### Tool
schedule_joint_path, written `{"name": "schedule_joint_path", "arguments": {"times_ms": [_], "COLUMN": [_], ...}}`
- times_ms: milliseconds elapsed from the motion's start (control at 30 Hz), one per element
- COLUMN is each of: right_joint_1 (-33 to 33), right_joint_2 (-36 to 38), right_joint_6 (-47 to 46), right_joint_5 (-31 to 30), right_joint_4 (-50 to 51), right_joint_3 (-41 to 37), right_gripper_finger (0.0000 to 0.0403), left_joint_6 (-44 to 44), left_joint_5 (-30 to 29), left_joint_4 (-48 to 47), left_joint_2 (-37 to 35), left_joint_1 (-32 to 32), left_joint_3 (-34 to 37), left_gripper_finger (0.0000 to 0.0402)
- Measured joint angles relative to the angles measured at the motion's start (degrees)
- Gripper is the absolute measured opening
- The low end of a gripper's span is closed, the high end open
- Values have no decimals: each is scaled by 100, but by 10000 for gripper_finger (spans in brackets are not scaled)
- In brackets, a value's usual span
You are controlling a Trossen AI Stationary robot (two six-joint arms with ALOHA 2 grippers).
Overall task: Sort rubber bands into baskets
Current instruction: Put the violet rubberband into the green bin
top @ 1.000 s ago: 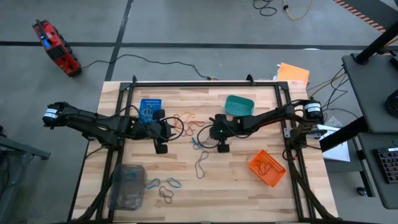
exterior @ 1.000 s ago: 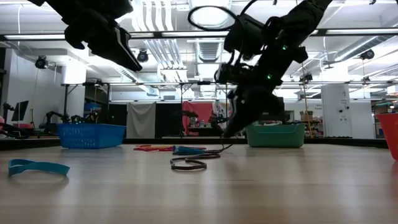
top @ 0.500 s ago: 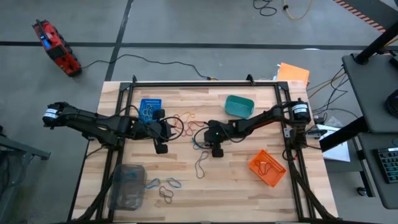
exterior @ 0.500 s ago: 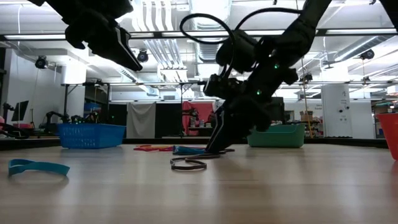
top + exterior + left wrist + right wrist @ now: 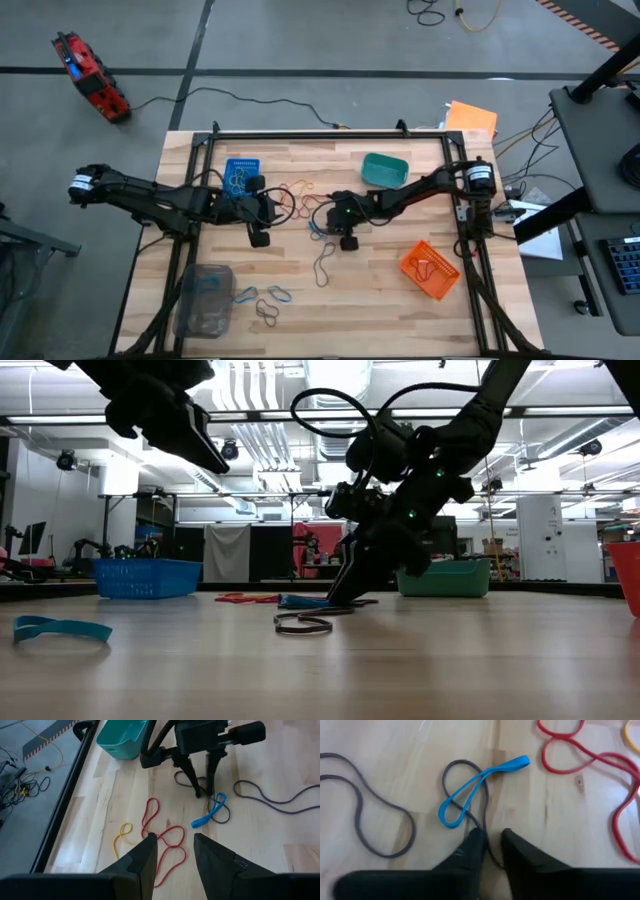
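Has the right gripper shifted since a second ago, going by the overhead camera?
Yes. The right gripper has slid toward the left arm's side, farther from the teal basket, and now sits down at the blue rubber band.

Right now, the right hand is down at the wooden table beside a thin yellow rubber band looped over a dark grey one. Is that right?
Not quite: the thin rubber band beside the right hand is blue, not yellow, as the right wrist view shows. The rest holds: the hand is down at the wooden table, and that band loops over a dark grey rubber band.
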State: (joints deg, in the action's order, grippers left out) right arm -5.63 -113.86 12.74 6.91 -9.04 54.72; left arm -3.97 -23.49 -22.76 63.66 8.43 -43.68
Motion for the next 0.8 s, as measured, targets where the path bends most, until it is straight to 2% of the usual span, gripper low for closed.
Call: {"name": "schedule_joint_path", "arguments": {"times_ms": [67,267,567,800], "right_joint_1": [-1,17,30,35], "right_joint_2": [-136,-83,1047,1898], "right_joint_6": [78,15,530,844], "right_joint_5": [1,6,-258,-730], "right_joint_4": [-52,-228,-57,-71], "right_joint_3": [13,9,-38,-81], "right_gripper_finger": [23,9,9,9], "left_joint_6": [0,0,2,2], "left_joint_5": [2,0,1,0], "left_joint_4": [2,6,-9,-18], "left_joint_2": [0,0,0,0], "left_joint_1": [0,0,0,0], "left_joint_3": [0,0,0,0], "left_gripper_finger": [113,113,113,113]}}
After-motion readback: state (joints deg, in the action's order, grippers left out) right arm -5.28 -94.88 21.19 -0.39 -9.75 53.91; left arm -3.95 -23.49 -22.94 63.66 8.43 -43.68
